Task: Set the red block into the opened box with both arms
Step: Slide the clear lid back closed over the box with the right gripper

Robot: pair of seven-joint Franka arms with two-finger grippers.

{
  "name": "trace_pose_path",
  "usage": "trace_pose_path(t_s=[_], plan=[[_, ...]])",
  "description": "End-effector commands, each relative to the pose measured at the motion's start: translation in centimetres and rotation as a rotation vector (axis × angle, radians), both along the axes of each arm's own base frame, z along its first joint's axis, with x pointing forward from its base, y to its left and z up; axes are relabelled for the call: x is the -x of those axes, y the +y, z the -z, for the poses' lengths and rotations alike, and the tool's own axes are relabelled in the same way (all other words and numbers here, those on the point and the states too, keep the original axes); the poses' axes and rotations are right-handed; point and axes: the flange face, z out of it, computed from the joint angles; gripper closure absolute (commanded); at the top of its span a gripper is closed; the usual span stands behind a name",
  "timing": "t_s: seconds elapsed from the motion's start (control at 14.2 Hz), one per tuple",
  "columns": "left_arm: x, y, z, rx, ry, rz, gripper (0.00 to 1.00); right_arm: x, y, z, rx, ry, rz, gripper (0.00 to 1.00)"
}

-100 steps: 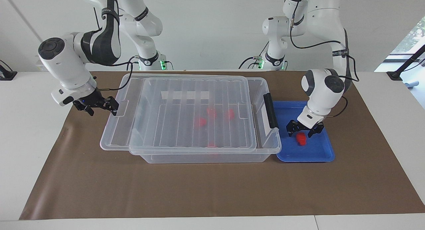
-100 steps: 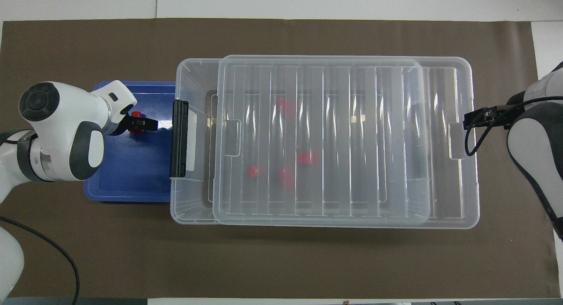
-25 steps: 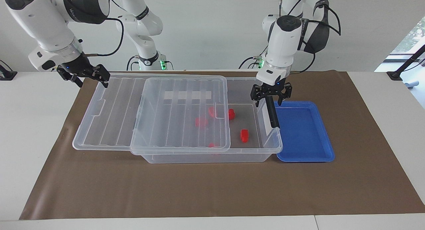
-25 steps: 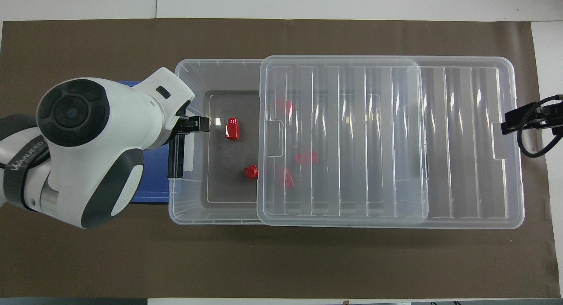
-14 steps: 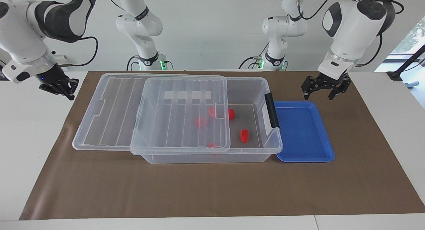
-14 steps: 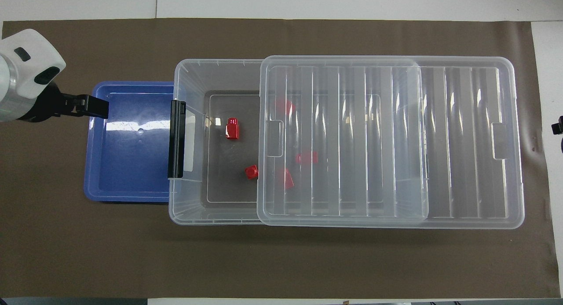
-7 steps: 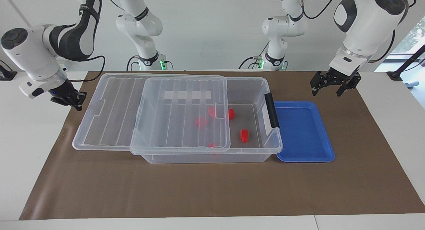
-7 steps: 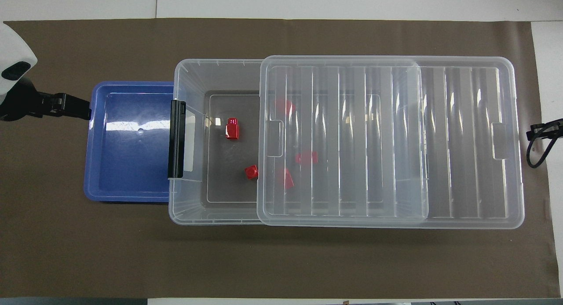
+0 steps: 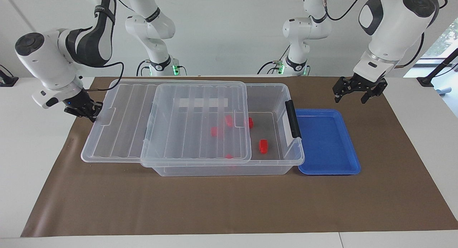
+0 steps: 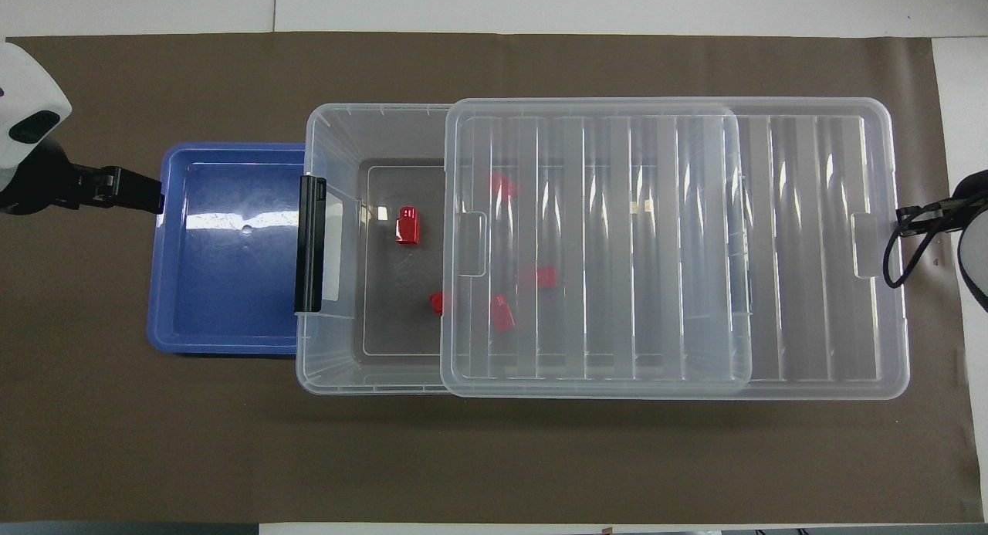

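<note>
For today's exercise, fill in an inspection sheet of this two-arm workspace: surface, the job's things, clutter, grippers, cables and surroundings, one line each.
Surface: brown mat on a white table.
Job's things: box open at the left arm's end, its lid slid toward the right arm's end; red block inside, others under the lid; blue tray, nothing in it.
Clutter: none.
Grippers: left gripper open, over the mat; right gripper shut at the lid's end.
Cables: black cable beside the lid.
Surroundings: white wall.

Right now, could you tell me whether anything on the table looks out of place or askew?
Yes: the clear lid is not seated on the box. It is slid toward the right arm's end and overhangs there, leaving the latch end open. Nothing looks spilled.
</note>
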Motion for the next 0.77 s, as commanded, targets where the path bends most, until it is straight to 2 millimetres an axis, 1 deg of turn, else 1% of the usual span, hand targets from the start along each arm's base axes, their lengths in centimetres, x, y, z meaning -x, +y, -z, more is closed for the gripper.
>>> trace_pose_path(t_s=[0.0, 0.07, 0.35, 0.42, 0.56, 0.7], plan=[[0.3, 0.0, -0.1, 0.016, 0.013, 0.009, 0.0, 0.3, 0.9, 0.2, 0.0, -0.009, 0.019, 1.0], [0.3, 0.0, 0.0, 0.015, 0.015, 0.009, 0.0, 0.2, 1.2, 0.1, -0.004, -0.011, 0.029, 1.0], [0.4, 0.0, 0.0, 0.015, 0.018, 0.009, 0.0, -0.2, 4.5, 0.2, -0.008, -0.01, 0.08, 1.0], [0.4, 0.0, 0.0, 0.015, 0.016, 0.009, 0.0, -0.4, 5.8, 0.1, -0.009, -0.011, 0.082, 1.0], [0.3, 0.2, 0.0, 0.015, 0.018, 0.007, 0.0, -0.4, 6.3, 0.1, -0.009, -0.011, 0.099, 1.0], [0.3, 0.4, 0.0, 0.014, 0.016, 0.004, 0.0, -0.6, 7.5, 0.1, -0.01, -0.012, 0.112, 1.0]])
